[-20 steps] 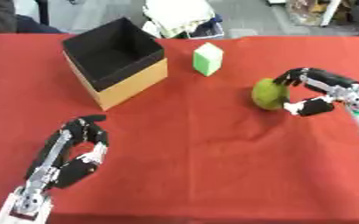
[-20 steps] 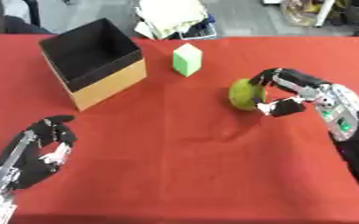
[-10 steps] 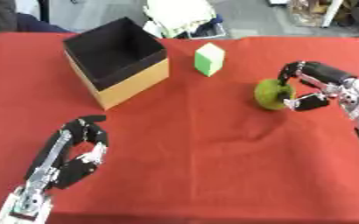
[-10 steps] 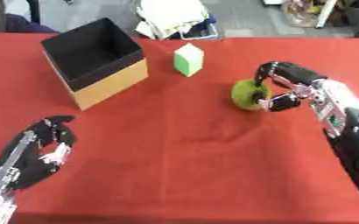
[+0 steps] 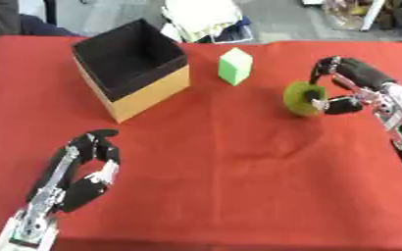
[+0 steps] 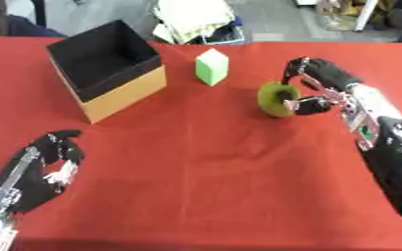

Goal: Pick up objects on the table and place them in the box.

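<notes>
A round olive-green object (image 5: 301, 98) is on the red table at centre right, and my right hand (image 5: 348, 84) is curled round its right side, fingers above and thumb below. I cannot tell whether it is resting on the cloth or slightly raised. A light green block (image 5: 235, 66) stands upright behind it, toward the middle. The open box (image 5: 134, 81), black inside with tan outer walls, sits at the back left. My left hand (image 5: 86, 167) hovers above the cloth at the lower left, fingers relaxed and holding nothing.
The red table (image 5: 230, 181) stretches bare across the front and middle. Beyond its far edge lies a pile of white papers (image 5: 203, 17) on the floor, and a dark sleeve (image 5: 7, 22) shows at the top left corner.
My right hand has closed on the green round object. The left hand has stayed in place.
</notes>
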`<state>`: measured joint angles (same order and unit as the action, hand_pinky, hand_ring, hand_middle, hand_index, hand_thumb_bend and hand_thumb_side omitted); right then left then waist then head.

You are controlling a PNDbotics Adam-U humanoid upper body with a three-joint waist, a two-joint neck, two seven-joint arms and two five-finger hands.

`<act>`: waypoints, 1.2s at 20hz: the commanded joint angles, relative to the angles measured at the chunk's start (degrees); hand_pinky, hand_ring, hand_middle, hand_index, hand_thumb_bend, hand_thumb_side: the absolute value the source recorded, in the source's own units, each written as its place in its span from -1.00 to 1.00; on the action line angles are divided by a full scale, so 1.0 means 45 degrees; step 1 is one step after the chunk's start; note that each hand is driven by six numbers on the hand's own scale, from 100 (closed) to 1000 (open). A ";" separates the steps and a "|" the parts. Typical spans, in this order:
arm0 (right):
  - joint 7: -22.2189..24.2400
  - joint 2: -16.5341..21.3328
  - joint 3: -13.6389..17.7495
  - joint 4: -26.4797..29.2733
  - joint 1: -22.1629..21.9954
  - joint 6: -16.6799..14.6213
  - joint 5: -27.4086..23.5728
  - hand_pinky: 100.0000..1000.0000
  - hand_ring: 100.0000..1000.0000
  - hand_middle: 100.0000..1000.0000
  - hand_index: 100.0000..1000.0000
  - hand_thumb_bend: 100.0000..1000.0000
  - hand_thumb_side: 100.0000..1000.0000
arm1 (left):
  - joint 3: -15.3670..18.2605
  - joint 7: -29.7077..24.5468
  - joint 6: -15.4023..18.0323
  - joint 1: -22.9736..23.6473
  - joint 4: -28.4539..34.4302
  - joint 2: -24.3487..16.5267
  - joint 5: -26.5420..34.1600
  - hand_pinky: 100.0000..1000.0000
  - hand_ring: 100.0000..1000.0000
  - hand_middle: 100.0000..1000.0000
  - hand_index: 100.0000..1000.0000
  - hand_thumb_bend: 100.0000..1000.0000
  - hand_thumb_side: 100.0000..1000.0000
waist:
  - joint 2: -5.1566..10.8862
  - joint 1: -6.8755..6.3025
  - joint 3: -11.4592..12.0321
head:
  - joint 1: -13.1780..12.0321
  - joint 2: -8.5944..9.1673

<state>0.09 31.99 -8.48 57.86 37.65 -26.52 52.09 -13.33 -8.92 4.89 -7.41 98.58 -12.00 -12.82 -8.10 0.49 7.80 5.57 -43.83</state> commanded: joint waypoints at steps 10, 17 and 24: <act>-0.0085 0.0683 -0.0126 0.0870 0.1707 -0.0449 -0.0749 0.34 0.32 0.15 -0.55 -1.00 -0.97 | -0.0053 -0.0097 0.0030 -0.0129 0.0143 -0.0160 0.0038 0.12 0.11 -0.08 0.59 -1.00 -0.25 | 0.0070 0.0052 0.0185 | 0.0155 -0.0064; 0.0101 0.0561 -0.0113 0.0344 0.3181 -0.0553 -0.0668 0.35 0.33 0.16 -0.54 -1.00 -1.00 | -0.0173 -0.0329 0.0056 -0.0299 0.0165 -0.0119 -0.0001 0.12 0.11 -0.08 0.59 -1.00 -0.25 | -0.0083 0.0055 0.0669 | 0.0749 -0.0064; 0.0014 0.0159 0.0020 -0.0501 0.4221 -0.0765 0.0147 0.36 0.34 0.18 -0.53 -1.00 -1.00 | -0.0410 -0.0646 0.0103 -0.0634 0.0181 -0.0009 0.0008 0.12 0.11 -0.08 0.59 -1.00 -0.25 | -0.0231 0.0074 0.1574 | 0.1369 0.0210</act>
<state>0.37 31.93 -9.16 55.73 55.03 -29.67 51.93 -15.05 -11.43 5.23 -9.49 98.59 -11.92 -12.84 -9.93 0.87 15.20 11.19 -43.59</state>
